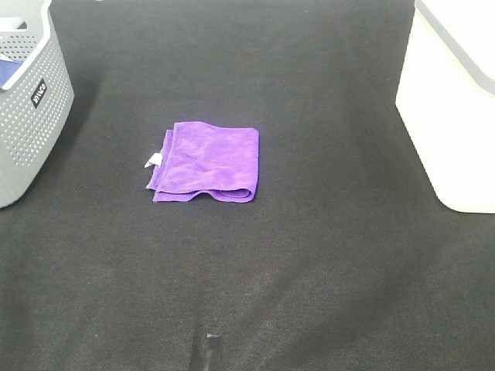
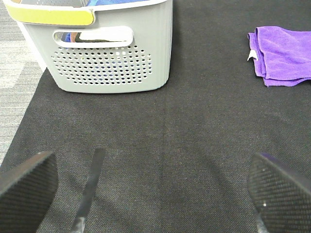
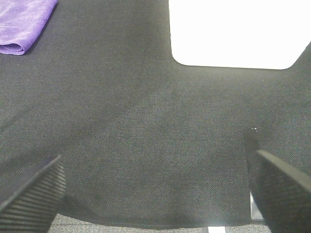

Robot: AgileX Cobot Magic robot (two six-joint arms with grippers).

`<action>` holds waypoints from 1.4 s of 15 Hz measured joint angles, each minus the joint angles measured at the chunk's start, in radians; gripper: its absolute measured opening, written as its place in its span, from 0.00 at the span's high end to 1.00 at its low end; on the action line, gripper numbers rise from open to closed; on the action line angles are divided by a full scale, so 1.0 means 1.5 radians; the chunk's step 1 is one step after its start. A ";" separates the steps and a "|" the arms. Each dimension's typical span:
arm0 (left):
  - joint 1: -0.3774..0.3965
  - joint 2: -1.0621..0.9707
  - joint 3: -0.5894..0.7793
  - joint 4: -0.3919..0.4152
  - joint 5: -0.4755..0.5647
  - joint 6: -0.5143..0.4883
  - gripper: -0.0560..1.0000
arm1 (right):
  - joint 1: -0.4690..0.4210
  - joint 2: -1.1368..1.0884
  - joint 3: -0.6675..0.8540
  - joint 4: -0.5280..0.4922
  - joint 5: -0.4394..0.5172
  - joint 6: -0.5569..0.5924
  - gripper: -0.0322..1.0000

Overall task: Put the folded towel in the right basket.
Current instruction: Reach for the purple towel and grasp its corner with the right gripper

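Pre-grasp step: the folded towel (image 1: 205, 164) lies flat mid-way across the desk (image 1: 325, 270), well left of the white right basket (image 1: 452, 116), my left fingers (image 2: 26, 187) and right fingers (image 3: 34, 191) released and empty, so I judge the next move is reaching for its edge.

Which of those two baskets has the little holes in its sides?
The grey basket on the left: its walls are dotted with holes. The white basket on the right has plain, smooth walls.

Purple folded towel (image 1: 207, 162), flat, mid-mat.
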 joint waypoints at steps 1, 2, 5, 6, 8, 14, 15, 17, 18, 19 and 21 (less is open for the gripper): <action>0.000 0.000 0.000 0.000 0.000 0.000 0.01 | 0.000 0.000 0.000 0.000 0.000 0.000 0.03; 0.000 0.000 0.000 0.000 0.000 0.000 0.01 | 0.000 0.000 0.000 0.000 0.000 0.000 0.03; 0.000 0.000 0.000 0.000 0.000 0.000 0.01 | 0.000 0.000 0.000 0.000 0.000 0.000 0.03; 0.000 0.000 0.000 0.000 0.000 0.000 0.01 | 0.000 0.000 0.000 0.000 0.000 0.000 0.03; 0.000 0.000 0.000 0.000 0.000 0.000 0.01 | 0.000 0.000 0.000 0.000 0.000 0.000 0.03; 0.000 0.000 0.000 0.000 0.000 0.000 0.01 | 0.000 0.000 0.000 0.000 0.000 0.000 0.03; 0.000 0.000 0.000 0.000 0.000 0.000 0.01 | 0.000 0.000 0.000 0.000 0.000 0.000 0.03; 0.000 0.000 0.000 0.000 0.000 0.000 0.01 | 0.000 0.000 0.000 0.000 0.000 0.000 0.03; 0.000 0.000 0.000 0.000 0.000 0.000 0.01 | 0.000 0.000 0.000 0.000 0.000 0.000 0.03; 0.000 0.000 0.000 0.000 0.000 0.000 0.01 | 0.000 0.000 0.000 0.000 0.000 0.000 0.03; 0.000 0.000 0.000 0.000 0.000 0.000 0.01 | 0.000 0.000 0.000 0.000 0.000 0.000 0.03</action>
